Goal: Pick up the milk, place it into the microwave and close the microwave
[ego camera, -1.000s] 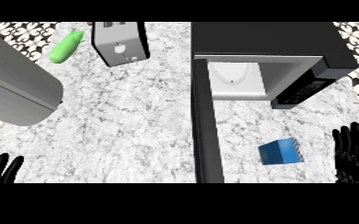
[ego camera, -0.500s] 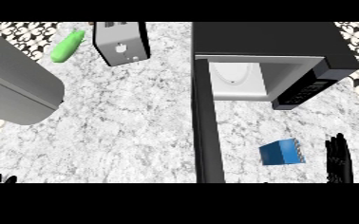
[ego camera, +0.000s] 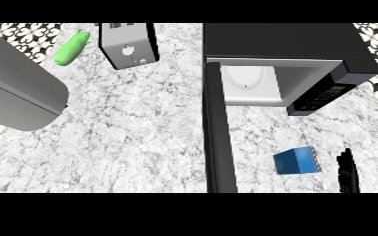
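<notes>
Right robot hand (ego camera: 345, 172): open, fingers straight, just beside the blue milk carton (ego camera: 297, 161) on the tabletop (ego camera: 148, 130), in front of the open microwave (ego camera: 295, 42). Could shove the carton toward the door (ego camera: 219, 130) when closing in sideways, or tip it.

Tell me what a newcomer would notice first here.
The black microwave at upper right stands open, its door swung out across the counter. The blue milk sits right of the door, with the right robot hand beside it at the lower right edge, not touching.
</notes>
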### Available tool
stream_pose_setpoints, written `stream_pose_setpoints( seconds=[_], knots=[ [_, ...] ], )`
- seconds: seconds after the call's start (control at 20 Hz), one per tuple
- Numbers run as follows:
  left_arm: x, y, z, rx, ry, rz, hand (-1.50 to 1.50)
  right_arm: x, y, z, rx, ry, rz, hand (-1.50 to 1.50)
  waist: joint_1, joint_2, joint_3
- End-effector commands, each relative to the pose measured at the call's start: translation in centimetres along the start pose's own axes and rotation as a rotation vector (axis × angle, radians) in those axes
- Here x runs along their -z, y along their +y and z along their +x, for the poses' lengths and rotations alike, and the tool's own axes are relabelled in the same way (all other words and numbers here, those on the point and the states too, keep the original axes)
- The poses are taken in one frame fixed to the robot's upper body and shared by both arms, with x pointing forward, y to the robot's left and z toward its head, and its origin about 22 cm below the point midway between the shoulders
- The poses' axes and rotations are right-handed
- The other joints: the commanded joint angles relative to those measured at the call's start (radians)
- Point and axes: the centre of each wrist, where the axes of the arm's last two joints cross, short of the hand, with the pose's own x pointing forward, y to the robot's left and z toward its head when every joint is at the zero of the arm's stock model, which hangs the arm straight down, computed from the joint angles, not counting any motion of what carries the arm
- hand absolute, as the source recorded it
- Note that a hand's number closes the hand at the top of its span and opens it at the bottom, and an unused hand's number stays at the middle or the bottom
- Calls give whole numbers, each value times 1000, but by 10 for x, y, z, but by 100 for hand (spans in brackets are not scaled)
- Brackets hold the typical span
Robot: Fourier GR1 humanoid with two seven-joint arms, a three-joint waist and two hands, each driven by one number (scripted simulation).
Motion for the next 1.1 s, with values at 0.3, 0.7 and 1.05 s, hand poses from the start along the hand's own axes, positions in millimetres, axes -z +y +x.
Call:
stream_pose_setpoints(
  seconds=[0.3, 0.7, 1.05],
  knots=[
    [-9, 1, 29, -93, -135, -23, -150, 1, 16, -51, 23, -16, 64, -150, -6, 2, 0],
    [-24, 0, 30, -114, -120, -32, -150, 13, 30, -79, 110, -25, 56, -150, 6, 1, 1],
    [-15, 3, 24, -115, -113, -22, -150, 54, 20, -88, 174, -34, 122, 150, -7, 7, 1]
  ],
)
